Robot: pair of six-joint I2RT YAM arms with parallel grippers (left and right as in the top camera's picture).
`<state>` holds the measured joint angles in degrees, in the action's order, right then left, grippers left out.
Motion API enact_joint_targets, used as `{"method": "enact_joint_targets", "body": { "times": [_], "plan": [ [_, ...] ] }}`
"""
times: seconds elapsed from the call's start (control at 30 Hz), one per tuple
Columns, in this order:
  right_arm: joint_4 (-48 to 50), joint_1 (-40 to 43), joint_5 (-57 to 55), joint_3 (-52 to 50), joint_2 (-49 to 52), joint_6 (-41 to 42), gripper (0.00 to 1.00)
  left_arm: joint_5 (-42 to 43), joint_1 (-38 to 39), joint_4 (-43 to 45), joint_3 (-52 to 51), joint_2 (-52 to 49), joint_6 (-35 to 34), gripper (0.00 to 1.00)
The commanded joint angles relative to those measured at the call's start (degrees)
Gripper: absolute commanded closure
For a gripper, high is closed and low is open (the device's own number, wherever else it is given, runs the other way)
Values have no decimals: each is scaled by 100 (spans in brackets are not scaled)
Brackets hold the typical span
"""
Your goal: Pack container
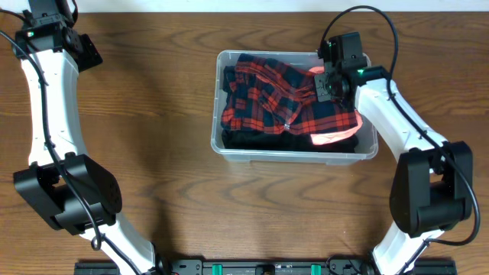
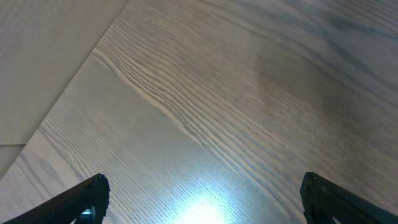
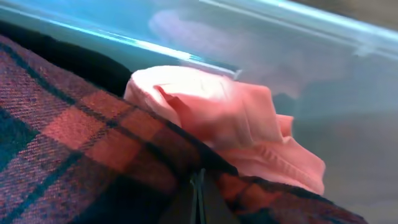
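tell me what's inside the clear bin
A red and dark plaid garment fills the container, with pink fabric at the right and black cloth along the near side. Anything beneath them, including the base, is covered.

Counting now: one clear container (image 1: 294, 157) on one table (image 1: 153, 114). Inside it, one plaid cloth (image 1: 267, 99), one black cloth (image 1: 248, 139), and pink cloth (image 3: 217, 118) showing in two spots; one piece or two, I can't tell. Two grippers: my left gripper (image 2: 202, 200) and my right gripper (image 3: 199, 198).
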<state>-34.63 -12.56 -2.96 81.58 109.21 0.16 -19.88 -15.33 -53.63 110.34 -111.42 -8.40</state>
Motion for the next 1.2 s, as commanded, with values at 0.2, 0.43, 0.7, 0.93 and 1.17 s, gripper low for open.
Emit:
{"method": "enact_joint_targets", "body": {
  "times": [0.2,0.43,0.7,0.93,1.17],
  "plan": [
    [-553,-26,227,-87,437,-9,99,-74,-13,-15,2,-28,-7,2],
    [46,-15,-46,107,144,-144,99,-74,-13,-15,2,-28,-7,2],
    [39,-98,157,721,-782,-195,99,-74,-13,-15,2,-28,-7,2],
    [116,-417,1528,721,-1198,-192,90,-74,-13,-15,2,-28,-7,2],
    [452,-966,2413,719,-887,-199,95,-74,-13,-15,2,-28,-7,2]
  ]
}}
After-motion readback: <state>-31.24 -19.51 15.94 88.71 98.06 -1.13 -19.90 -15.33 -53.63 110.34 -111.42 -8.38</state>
